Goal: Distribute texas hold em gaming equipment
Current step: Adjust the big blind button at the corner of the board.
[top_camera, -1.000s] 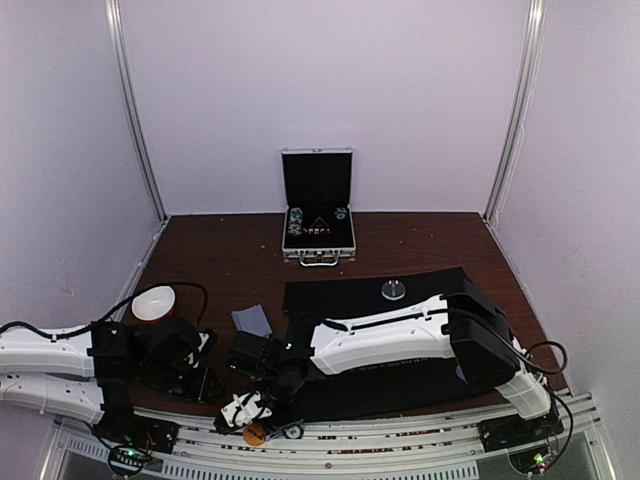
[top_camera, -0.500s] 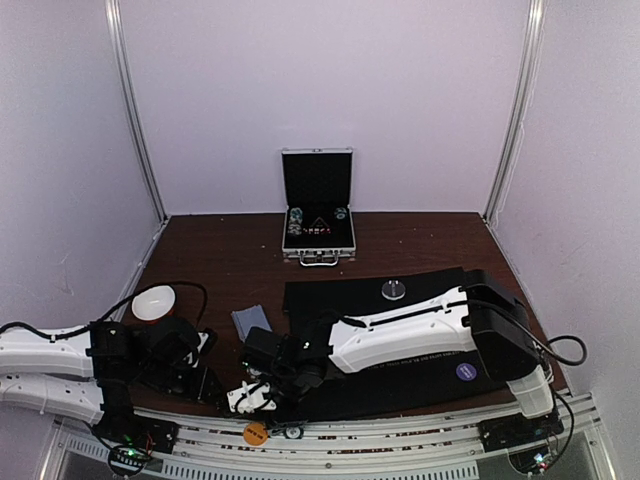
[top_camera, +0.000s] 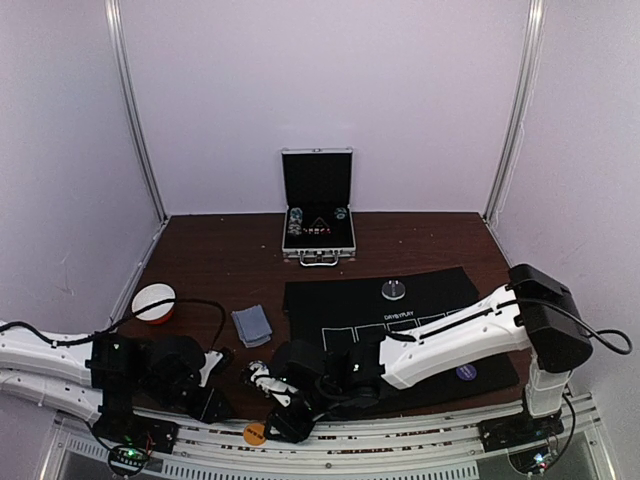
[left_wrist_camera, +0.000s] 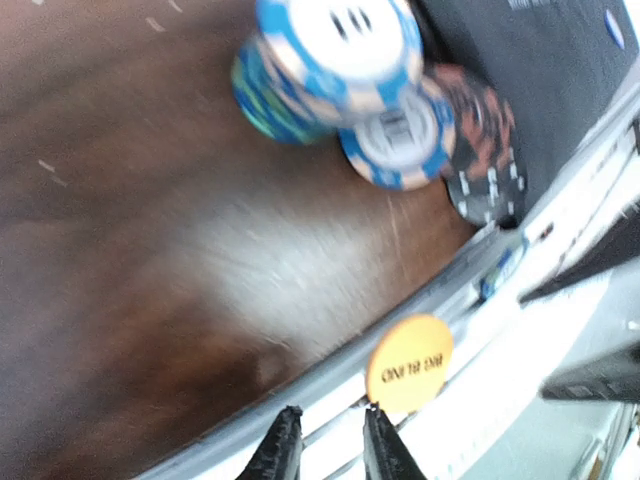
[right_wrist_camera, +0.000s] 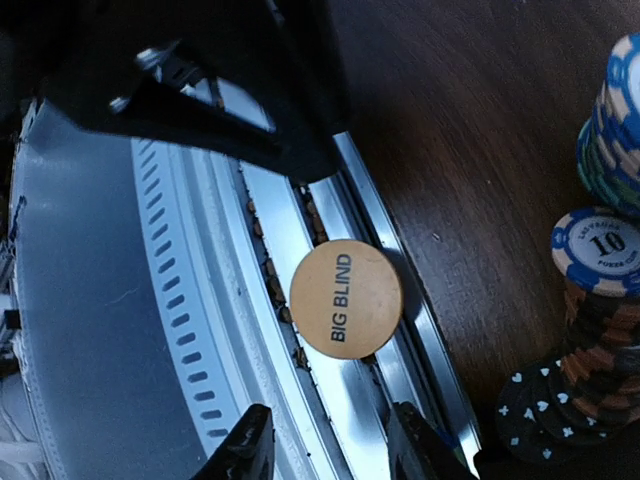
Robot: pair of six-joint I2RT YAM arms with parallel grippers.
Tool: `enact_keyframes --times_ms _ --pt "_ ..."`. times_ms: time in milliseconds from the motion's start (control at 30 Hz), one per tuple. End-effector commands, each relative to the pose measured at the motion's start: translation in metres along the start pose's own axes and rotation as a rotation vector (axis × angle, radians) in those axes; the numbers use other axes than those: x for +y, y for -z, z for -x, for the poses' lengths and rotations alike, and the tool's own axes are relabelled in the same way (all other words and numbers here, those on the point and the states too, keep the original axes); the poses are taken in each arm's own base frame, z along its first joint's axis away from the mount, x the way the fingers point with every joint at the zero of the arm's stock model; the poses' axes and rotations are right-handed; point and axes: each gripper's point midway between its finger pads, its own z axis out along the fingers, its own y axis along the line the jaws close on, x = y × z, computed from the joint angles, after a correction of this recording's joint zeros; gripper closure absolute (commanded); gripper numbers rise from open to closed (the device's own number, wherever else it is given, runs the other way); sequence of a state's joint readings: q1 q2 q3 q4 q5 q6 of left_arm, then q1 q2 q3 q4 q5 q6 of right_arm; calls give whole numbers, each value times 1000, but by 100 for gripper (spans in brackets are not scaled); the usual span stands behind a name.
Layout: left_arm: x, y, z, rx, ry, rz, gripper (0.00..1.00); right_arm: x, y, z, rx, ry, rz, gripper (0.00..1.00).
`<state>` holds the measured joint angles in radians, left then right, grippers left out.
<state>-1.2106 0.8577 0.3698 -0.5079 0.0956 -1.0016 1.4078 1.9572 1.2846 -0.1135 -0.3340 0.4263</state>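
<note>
Right wrist view, R gripper (right_wrist_camera: 330,450) apart, empty, orange disc (right_wrist_camera: 346,298) on rail (right_wrist_camera: 190,330), L gripper (left_wrist_camera: 328,440) slightly apart.

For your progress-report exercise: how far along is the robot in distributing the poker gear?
Done: silver disc and purple disc lie on the black mat; chip stacks stand beside it. In hand: nothing; the right gripper hangs open over the orange Big Blind disc, which lies on the metal rail. Left: that disc, the cards, whatever sits in the case.
</note>
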Motion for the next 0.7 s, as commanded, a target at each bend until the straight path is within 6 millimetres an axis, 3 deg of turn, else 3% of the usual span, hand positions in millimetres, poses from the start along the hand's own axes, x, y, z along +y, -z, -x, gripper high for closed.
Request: enact_keyframes --times_ms 0,267,667 --pt "-15 -9 -9 37 11 -65 78 -3 -21 11 -42 -204 47 59" --pt "-20 -17 -24 87 41 -127 82 -31 -26 9 -69 -311 20 66" --pt "-24 -26 -39 138 55 -169 83 -27 -52 -15 52 -330 80 70"
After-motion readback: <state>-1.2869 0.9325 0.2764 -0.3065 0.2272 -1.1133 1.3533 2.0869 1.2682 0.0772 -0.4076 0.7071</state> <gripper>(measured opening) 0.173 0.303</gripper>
